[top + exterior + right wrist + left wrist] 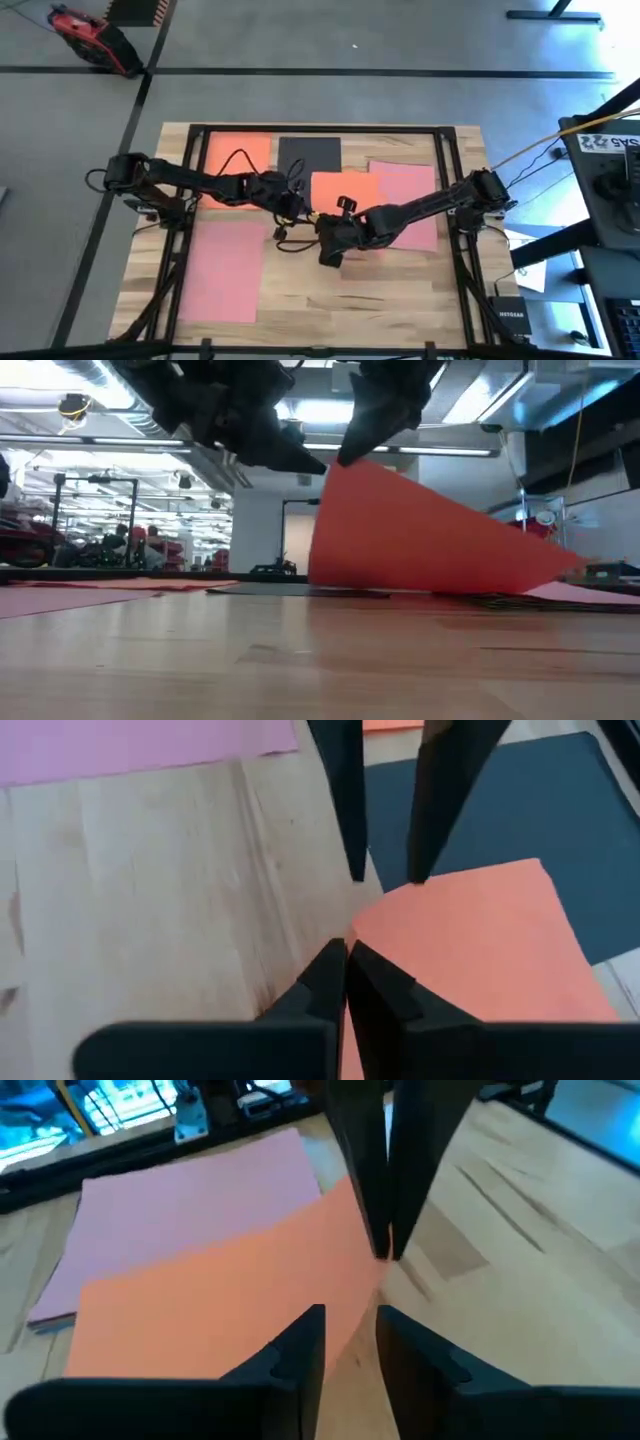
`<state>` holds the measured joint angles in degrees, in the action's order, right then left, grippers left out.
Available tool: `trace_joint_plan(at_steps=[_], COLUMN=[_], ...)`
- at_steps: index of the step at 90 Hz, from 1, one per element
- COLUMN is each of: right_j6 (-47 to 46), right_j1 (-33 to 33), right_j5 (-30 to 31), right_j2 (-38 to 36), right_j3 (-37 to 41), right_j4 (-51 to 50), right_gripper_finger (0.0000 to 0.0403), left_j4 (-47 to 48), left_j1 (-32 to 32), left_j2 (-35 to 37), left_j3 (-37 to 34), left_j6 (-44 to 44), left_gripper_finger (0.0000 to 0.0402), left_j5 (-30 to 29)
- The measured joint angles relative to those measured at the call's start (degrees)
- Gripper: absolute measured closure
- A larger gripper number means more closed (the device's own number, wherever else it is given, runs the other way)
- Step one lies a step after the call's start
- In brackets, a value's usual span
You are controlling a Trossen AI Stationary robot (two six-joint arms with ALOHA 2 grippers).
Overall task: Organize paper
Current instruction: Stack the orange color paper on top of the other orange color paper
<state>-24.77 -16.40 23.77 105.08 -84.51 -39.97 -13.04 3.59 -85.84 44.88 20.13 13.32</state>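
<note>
Orange sheet (343,187) at table centre, plain matte; second orange sheet (237,152) at 11 o'clock; black sheet (309,153) at 12. Pink sheets at 7 o'clock (226,270) and 3 o'clock (408,195). Tabletop (380,300) pale wood grain; arms dark.

Wooden tabletop (330,290), grey floor (330,95), red device (85,35) on floor, black box (508,320)

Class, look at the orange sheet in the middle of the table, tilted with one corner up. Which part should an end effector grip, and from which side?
Grip the raised corner of the orange sheet, coming from the bare tabletop side. That corner stands clear of the wood, while the far edge lies flat with nothing to pinch. The right end effector is shut on that corner, and the left end effector is open beside it.
</note>
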Motion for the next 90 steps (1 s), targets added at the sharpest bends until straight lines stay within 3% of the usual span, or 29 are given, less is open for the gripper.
trace_joint_plan(at_steps=[32, 52, 66, 82, 90], right_j6=[1.2, 1.3, 1.3, 1.3, 1.3], right_j1=[1.1, 1.5, 1.5, 1.5, 1.5], right_j5=[-0.4, -0.5, -0.9, -0.9, -0.9], right_j2=[0.0, 0.0, 0.0, 0.0, 0.0], right_j3=[0.0, 0.0, 0.0, 0.0, 0.0], right_j4=[1.9, 2.7, 2.6, 2.6, 2.7], right_gripper_finger=[0.0403, 0.0403, 0.0403, 0.0403, 0.0403], left_j4=[-0.7, -3.2, -3.1, -2.3, -2.1], left_j1=[-2.0, -2.1, -2.0, -2.1, -2.0], left_j2=[-0.7, -2.9, -2.9, -2.9, -2.9], left_j3=[0.0, 0.0, 0.1, 0.1, 0.1], left_j6=[0.2, -1.4, -2.0, -2.3, -4.6], left_gripper_finger=[0.0322, 0.0322, 0.0324, 0.0386, 0.0398], left_j5=[0.3, -5.4, -5.7, -5.4, -4.9])
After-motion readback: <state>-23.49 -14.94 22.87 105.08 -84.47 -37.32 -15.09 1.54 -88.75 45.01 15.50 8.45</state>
